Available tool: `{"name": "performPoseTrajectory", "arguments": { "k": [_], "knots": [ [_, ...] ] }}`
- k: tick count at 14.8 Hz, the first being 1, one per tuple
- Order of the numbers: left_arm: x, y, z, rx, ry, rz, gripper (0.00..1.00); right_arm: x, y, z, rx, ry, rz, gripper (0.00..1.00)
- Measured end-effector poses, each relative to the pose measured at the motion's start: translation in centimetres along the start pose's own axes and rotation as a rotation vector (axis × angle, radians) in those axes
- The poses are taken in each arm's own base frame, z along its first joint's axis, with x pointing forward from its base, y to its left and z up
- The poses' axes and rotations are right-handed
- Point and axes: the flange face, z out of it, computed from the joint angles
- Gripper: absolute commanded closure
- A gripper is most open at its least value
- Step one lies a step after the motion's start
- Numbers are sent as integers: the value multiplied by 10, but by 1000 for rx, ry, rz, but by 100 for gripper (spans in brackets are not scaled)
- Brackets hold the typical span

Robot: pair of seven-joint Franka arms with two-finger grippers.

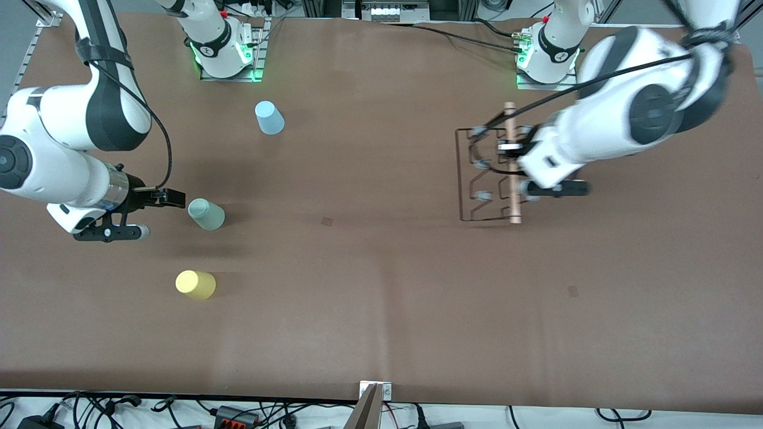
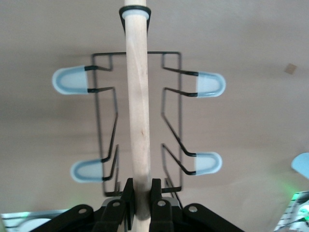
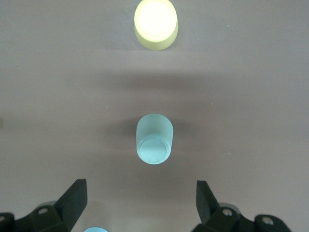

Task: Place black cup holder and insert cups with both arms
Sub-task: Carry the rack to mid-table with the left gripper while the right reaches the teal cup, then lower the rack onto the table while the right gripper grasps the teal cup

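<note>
While the left gripper (image 2: 140, 193) clamps the black cup holder's (image 1: 486, 173) wooden rod (image 2: 137, 111), the right gripper (image 3: 140, 198) (jaws wide) hovers beside the pale green cup (image 3: 153, 139).

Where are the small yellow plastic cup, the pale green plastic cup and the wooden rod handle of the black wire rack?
Small yellow plastic cup (image 1: 195, 285), front view, its side.
Pale green plastic cup (image 3: 153, 139), right wrist view, its side.
Wooden rod handle (image 2: 137, 116), left wrist view, mid-length.

Brown table (image 1: 381, 310) carries three upturned cups: pale green cup (image 1: 207, 214) just off the right gripper's (image 1: 156, 213) spread fingers (image 3: 72, 200), yellow cup (image 1: 195, 285) nearer the front camera, light blue cup (image 1: 269, 117) farther.
</note>
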Motion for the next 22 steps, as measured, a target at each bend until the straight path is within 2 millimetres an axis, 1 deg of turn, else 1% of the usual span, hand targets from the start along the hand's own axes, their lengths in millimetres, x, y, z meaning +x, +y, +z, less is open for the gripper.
{"name": "performPoseTrajectory", "arguments": {
  "k": [2,4,7,10,12,15,17,20,22],
  "knots": [
    [-2,48,24,-20,4,-22,99,5,1,14,-1,-14,3,0],
    [-3,84,50,-46,10,-60,99,10,1,27,-2,-25,3,0],
    [-4,126,92,-82,20,-92,99,16,1,54,-4,-60,3,0],
    [-16,159,130,-41,36,-75,100,22,5,88,-6,-102,11,0],
    [-26,174,144,-12,59,-43,100,22,9,107,-6,-111,16,0],
    [-37,187,154,26,95,0,100,20,10,124,-6,-91,18,0],
    [-40,193,155,16,110,11,100,18,10,129,-6,-82,19,0],
    [-41,195,157,13,115,17,100,16,10,127,-5,-68,21,0],
    [-42,200,163,13,119,28,100,12,9,136,-4,-44,20,0]
  ]
}}
